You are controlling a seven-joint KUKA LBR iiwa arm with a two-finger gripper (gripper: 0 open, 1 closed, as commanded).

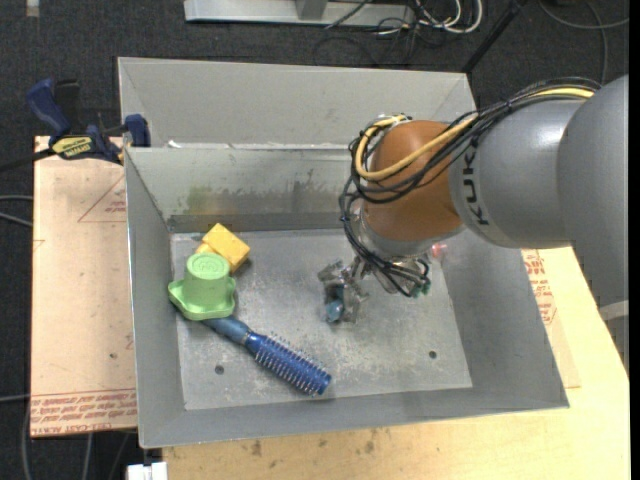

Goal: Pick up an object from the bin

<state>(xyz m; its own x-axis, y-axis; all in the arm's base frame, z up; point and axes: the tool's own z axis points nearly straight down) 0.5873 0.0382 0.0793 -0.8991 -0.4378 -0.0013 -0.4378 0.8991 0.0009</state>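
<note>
Blue brush [275, 358] lies near-left in the bin [300, 183], its handle touching a green cup [205, 286]. The gripper [338, 303] hangs over bare floor to the right; its state cannot be told. Nothing may be caught if it is closed there.

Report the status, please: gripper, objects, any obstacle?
Gripper low, middle of grey metal bin. Blue plastic bristle brush nearest, lying toward view's lower left. Green plastic cup-shaped piece and yellow block beyond it, side by side. Nothing blocks.
</note>
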